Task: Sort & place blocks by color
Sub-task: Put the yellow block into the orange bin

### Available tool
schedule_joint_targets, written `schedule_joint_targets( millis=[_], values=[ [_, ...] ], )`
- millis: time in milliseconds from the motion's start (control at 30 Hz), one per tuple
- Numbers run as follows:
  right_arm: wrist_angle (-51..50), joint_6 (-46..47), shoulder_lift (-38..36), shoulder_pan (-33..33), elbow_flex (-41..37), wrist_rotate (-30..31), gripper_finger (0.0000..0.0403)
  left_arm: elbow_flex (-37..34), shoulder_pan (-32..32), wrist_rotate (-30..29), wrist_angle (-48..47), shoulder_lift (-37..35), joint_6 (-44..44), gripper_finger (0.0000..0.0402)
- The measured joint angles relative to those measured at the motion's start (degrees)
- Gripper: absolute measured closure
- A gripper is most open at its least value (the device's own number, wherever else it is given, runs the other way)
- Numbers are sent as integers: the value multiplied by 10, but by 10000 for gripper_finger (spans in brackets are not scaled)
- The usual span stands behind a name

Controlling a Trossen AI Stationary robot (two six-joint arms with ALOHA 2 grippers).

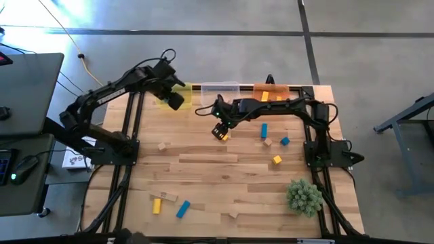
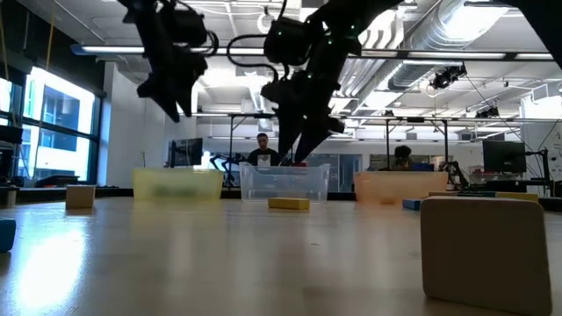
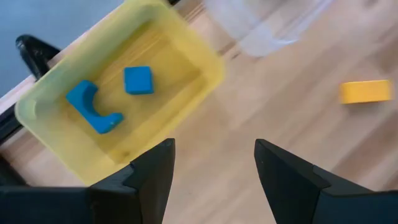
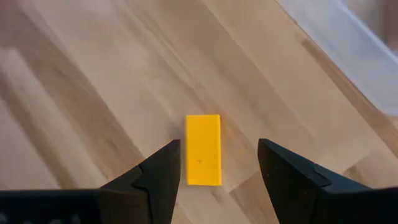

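yellow bin (image 1: 178,93), clear bin (image 1: 219,87), orange bin (image 1: 270,90); plant ball (image 1: 304,196)

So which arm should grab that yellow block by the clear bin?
The right. Its gripper hangs open right over the yellow block, jaws on either side. The left gripper is off by the yellow bin, also open.

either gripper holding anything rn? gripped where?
Nothing held. Left gripper is open, empty, near the yellow bin. Right gripper is open above a yellow block.
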Motion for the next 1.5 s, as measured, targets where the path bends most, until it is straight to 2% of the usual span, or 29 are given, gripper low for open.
schedule_joint_targets(
  millis=[233, 433, 700, 833, 933, 1067, 1200, 1500],
  values=[
    [-5, -1, 35, 0, 0, -8, 202, 0, -53, 36, 0, -64, -49, 190],
    [-3, -3, 60, 10, 0, -30, 202, 0, -81, 38, 0, -88, -60, 190],
    [3, -11, 82, 32, 0, -16, 202, 0, -87, 38, 0, -88, -60, 190],
    [2, -11, 99, 41, 0, 24, 202, 0, -87, 38, 1, -88, -60, 190],
    [3, -9, 107, 45, 3, 31, 203, 0, -87, 38, 1, -88, -60, 190],
    [-1, 5, 108, 49, 3, 35, 234, 0, -87, 36, 1, -88, -60, 190],
    [-3, 4, 109, 51, 3, 31, 303, 0, -87, 36, 1, -88, -60, 190],
    [-7, 4, 95, 50, 0, 14, 307, 0, -87, 36, 1, -88, -43, 190]
  ],
)
